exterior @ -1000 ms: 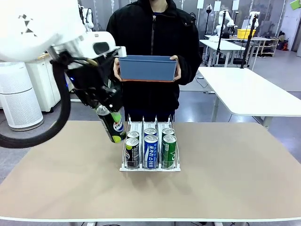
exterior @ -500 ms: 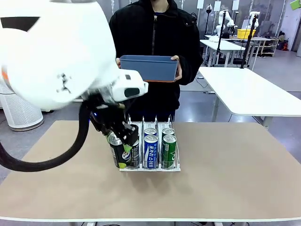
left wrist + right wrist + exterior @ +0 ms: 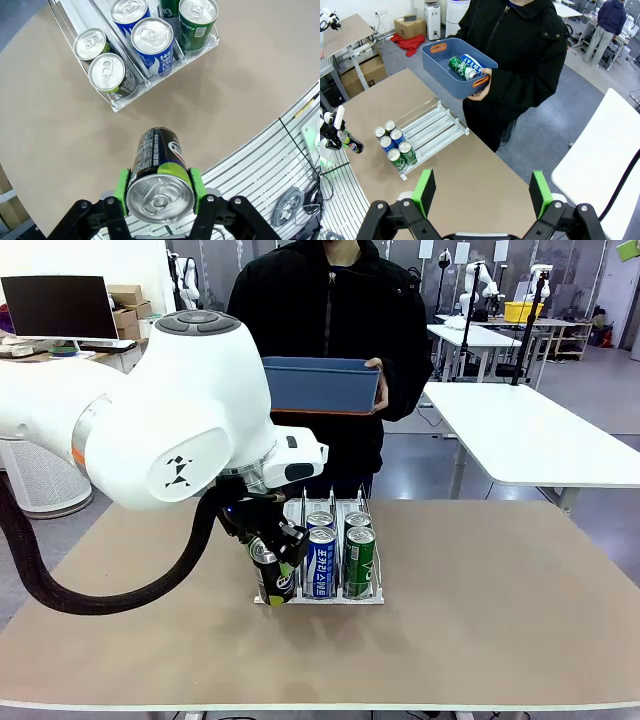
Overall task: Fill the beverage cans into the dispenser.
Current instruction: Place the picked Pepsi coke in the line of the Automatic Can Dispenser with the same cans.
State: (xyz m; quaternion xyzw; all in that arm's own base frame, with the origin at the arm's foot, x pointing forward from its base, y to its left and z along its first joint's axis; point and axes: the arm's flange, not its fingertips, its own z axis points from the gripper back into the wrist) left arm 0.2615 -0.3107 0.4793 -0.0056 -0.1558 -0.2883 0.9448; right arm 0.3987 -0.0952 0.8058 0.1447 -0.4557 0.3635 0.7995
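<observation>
Gripping with the left gripper (image 3: 159,184) one black can (image 3: 158,155): slim, with a lime-green band under the silver top and small white print along the side. Green pads pressed on both sides, close to the top. Held tilted and low, just in front of the left lane of the dispenser (image 3: 322,598), on the robot's side; touching the table (image 3: 480,620) or not, cannot tell.

Six more beverage cans (image 3: 151,37) upright at the front end of the white wire rack, two in each lane: dark at one side, blue-and-white in the middle, green at the other side.

Looking down from the right wrist into the blue bin (image 3: 436,62) in the person's (image 3: 330,320) hands: two lying cans (image 3: 466,66), one green, one blue-and-white. In the front view, hidden behind the bin's wall.

Right gripper (image 3: 482,192) spread wide, with nothing between the pads, high above the table.

Beige-brown tabletop. Behind it, white tables (image 3: 530,435) on a grey floor, a monitor (image 3: 58,308) and cardboard boxes (image 3: 410,27).
</observation>
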